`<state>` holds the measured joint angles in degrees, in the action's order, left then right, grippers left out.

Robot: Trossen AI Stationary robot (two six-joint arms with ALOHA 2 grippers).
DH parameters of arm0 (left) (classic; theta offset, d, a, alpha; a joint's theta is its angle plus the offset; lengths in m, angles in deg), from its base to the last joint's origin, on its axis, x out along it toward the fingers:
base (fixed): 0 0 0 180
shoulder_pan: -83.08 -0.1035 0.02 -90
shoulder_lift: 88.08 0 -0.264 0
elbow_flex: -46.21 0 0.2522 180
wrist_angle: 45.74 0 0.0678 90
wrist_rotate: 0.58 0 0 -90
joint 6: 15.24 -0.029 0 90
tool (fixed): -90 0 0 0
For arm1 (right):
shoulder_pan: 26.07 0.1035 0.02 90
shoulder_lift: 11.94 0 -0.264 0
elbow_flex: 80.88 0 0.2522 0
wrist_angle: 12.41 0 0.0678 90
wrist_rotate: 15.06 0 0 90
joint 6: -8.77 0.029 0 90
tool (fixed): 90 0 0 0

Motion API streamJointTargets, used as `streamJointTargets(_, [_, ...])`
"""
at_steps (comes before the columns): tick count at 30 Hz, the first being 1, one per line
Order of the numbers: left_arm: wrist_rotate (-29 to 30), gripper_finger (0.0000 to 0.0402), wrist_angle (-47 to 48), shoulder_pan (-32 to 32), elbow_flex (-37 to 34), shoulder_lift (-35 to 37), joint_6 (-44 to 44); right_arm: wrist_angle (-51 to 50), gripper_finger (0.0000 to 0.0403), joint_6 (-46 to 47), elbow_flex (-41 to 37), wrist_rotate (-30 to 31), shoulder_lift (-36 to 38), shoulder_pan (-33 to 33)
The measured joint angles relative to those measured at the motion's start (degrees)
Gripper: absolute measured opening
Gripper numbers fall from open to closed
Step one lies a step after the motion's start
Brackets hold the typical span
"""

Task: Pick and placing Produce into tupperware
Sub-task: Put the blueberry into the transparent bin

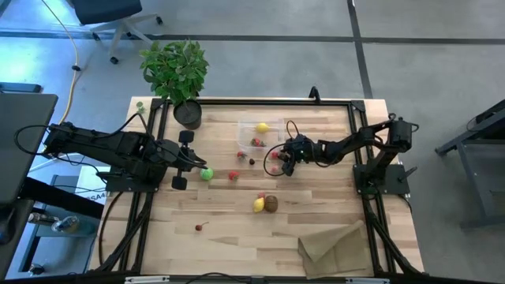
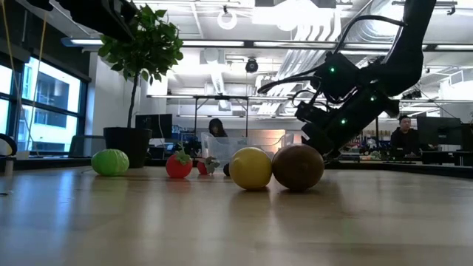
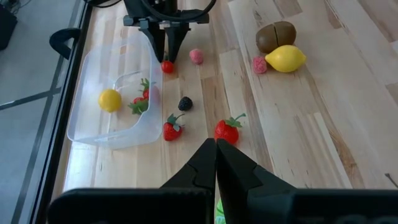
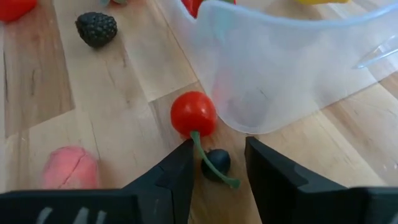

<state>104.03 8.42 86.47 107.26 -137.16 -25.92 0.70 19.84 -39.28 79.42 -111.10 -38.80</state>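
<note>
pale butcher-block tabletop (image 1: 237,237) fills your overhead view, with grey floor around it, a potted plant (image 1: 177,75) at the table's 11 o'clock corner and a tan paper bag (image 1: 335,248) at its 5 o'clock corner.

your clear tupperware (image 1: 260,134) sits a little toward 12 o'clock of the table's centre. it holds one yellow lemon (image 3: 110,99) and two strawberries (image 3: 144,94). your right gripper (image 4: 217,163) is low at the tub's 3 o'clock corner, its fingers apart on either side of a red cherry's (image 4: 193,114) green stem; a small dark berry (image 4: 216,160) lies between the fingertips. you cannot tell from the frames whether the fingers touch the stem. the cherry rests just beside the container wall. a blackberry (image 4: 96,28) and a pink candy-like berry (image 4: 70,168) lie near it on the wood.

at the tub's 6 o'clock side, two more strawberries (image 3: 227,130) lie on the table. toward the table's 6 o'clock from there, the second lemon (image 1: 258,204) and the brown kiwi (image 1: 271,203) touch side by side. the green lime (image 1: 207,174) sits at 9 o'clock of the centre, just beside your left gripper (image 3: 215,158), which waits there with its fingers pressed together on nothing. one lone cherry (image 1: 199,227) lies toward 7 o'clock, well apart from everything.

across the table at eye level, you see an office with people seated at desks (image 2: 405,137).
</note>
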Motion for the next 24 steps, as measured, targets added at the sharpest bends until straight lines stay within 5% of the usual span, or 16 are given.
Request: streamJointTargets(24, [0.0,0.0003,0.0,0.0,0.0,0.0,0.0,-5.5,0.0105,4.2,-0.1,-0.5,2.3,1.6])
